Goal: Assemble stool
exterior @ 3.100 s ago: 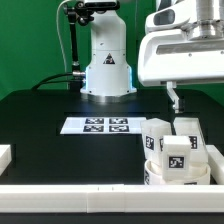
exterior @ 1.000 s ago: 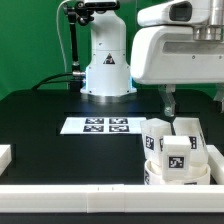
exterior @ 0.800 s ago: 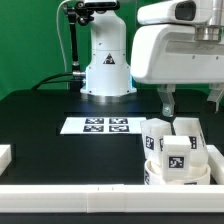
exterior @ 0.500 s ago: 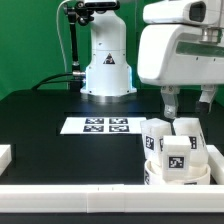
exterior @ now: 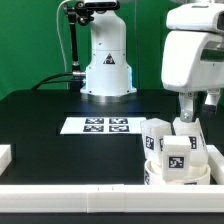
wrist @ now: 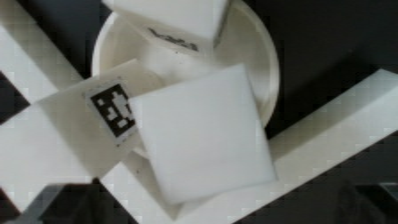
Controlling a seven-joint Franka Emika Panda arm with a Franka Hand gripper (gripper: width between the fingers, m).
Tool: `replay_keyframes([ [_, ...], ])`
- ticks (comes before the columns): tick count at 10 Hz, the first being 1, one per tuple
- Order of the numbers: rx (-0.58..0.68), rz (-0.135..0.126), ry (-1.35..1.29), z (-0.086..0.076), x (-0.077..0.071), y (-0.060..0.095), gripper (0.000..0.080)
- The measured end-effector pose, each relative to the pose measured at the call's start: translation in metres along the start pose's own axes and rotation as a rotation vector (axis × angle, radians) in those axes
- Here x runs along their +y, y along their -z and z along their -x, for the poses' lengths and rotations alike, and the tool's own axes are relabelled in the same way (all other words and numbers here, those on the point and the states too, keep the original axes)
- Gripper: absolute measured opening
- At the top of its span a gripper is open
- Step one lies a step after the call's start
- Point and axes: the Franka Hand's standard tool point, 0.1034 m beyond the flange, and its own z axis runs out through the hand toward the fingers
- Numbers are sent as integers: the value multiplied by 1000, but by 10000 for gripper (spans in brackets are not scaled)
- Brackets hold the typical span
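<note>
In the exterior view we see the stool parts bunched on the black worktop (exterior: 40,150) at the exterior view's right: the leg blocks (exterior: 176,146) sit on the round seat (exterior: 172,172), just beside the marker board (exterior: 96,125). The gripper (exterior: 196,108) hangs right above them (we cannot tell if its jaws are apart or together). In the wrist view we look down on the seat (wrist: 260,60) with the leg blocks (wrist: 199,130) lying across it.

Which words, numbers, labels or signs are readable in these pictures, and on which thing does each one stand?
No words or numbers can be read.
Robot base: a small dark triangular sign, too small to read.
Marker board: four black-and-white square tags, patterns only.
Leg blocks: square tags, no text.
Leg block in the wrist view: one square tag, no text.
</note>
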Motion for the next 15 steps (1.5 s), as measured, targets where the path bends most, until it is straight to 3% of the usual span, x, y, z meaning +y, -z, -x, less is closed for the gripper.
replay_keyframes([
  [3,-13,0,-3,-1,1,-11,649],
  [6,-14,-1,-9,0,1,-11,623],
  [7,-15,-1,-11,1,1,-12,442],
  [8,-12,1,-11,0,2,-11,442],
  [9,-12,1,-32,0,2,-11,339],
  [15,-12,3,-345,1,3,-11,340],
])
